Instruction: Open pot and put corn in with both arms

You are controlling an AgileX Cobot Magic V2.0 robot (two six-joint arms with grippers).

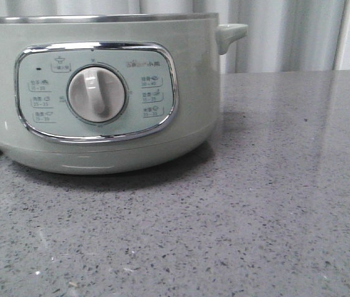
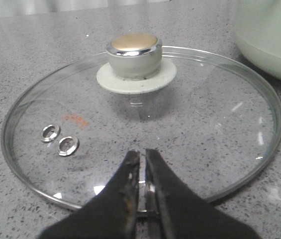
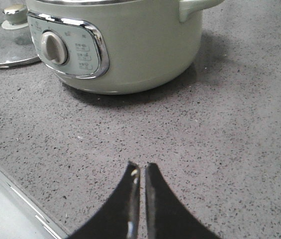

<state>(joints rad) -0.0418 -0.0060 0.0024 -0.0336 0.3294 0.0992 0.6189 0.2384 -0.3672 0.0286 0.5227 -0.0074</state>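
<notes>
The sage-green pot (image 1: 106,93) stands on the grey counter with its dial panel facing me and no lid on its steel rim. It also shows in the right wrist view (image 3: 120,45) and at the edge of the left wrist view (image 2: 274,35). Its glass lid (image 2: 140,124) with a gold-topped knob (image 2: 134,54) lies flat on the counter beside the pot. My left gripper (image 2: 142,152) is shut and empty, just above the lid's near part. My right gripper (image 3: 140,166) is shut and empty over bare counter in front of the pot. The corn is not in view.
The speckled grey counter (image 1: 274,204) stretches to the right of the pot. Its near edge (image 3: 16,194) shows in the right wrist view. A pale curtain (image 1: 286,31) hangs behind. The pot's side handle (image 1: 230,34) sticks out to the right.
</notes>
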